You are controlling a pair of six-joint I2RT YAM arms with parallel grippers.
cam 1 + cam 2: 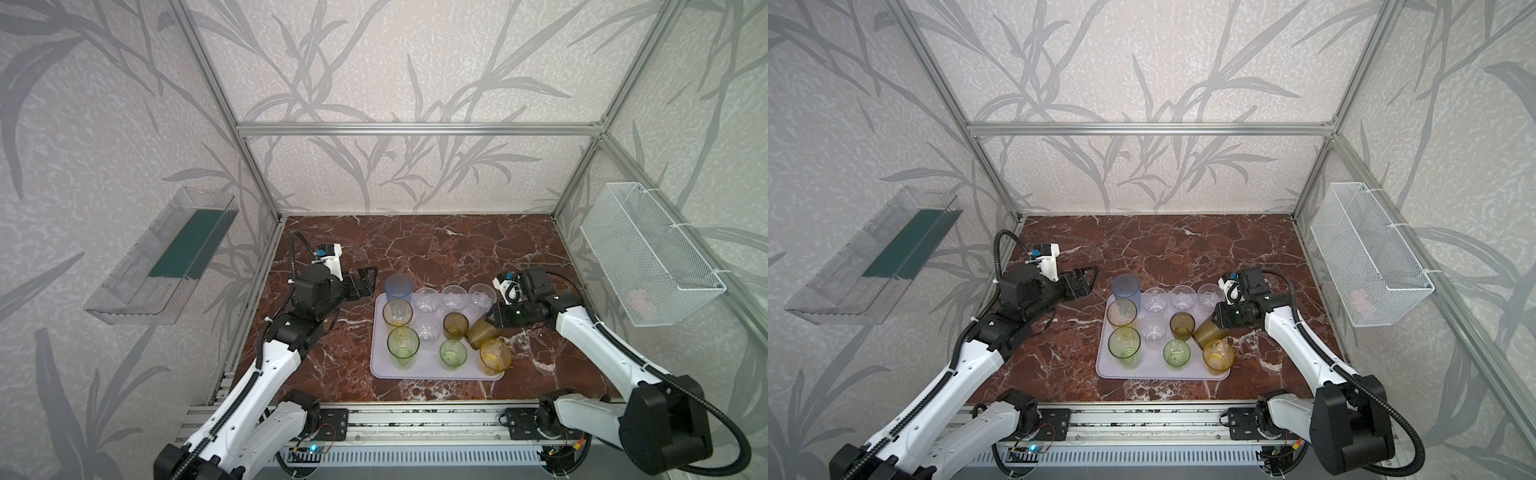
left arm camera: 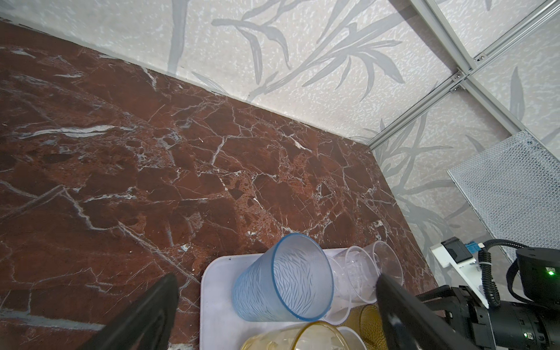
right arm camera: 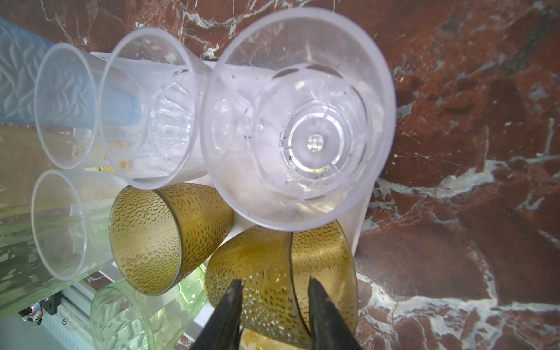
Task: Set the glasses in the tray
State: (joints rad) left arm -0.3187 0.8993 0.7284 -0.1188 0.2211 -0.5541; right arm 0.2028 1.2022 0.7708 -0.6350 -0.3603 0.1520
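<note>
The pale lilac tray [image 1: 382, 368] [image 1: 1105, 368] lies mid-table and holds several glasses: a frosted blue-grey one [image 1: 399, 286] [image 2: 281, 281] at its far left corner, clear ones [image 1: 453, 296] along the back, plus green [image 1: 402, 345], amber [image 1: 397, 312] and an upright olive-brown one [image 1: 455, 325]. A second olive-brown glass [image 1: 482, 332] [image 3: 272, 260] is tilted at the tray's right edge. My right gripper [image 1: 491, 322] [image 3: 274, 283] straddles this glass's rim wall, with its jaws narrowly apart. To the left of the tray, my left gripper [image 1: 368, 280] [image 2: 277, 276] hangs wide open and empty, near the blue-grey glass.
A white wire mesh basket [image 1: 648, 253] hangs on the right wall and a clear bin with a green bottom [image 1: 166, 257] on the left wall. Red marble table [image 1: 436, 249] stretches behind the tray to the back wall.
</note>
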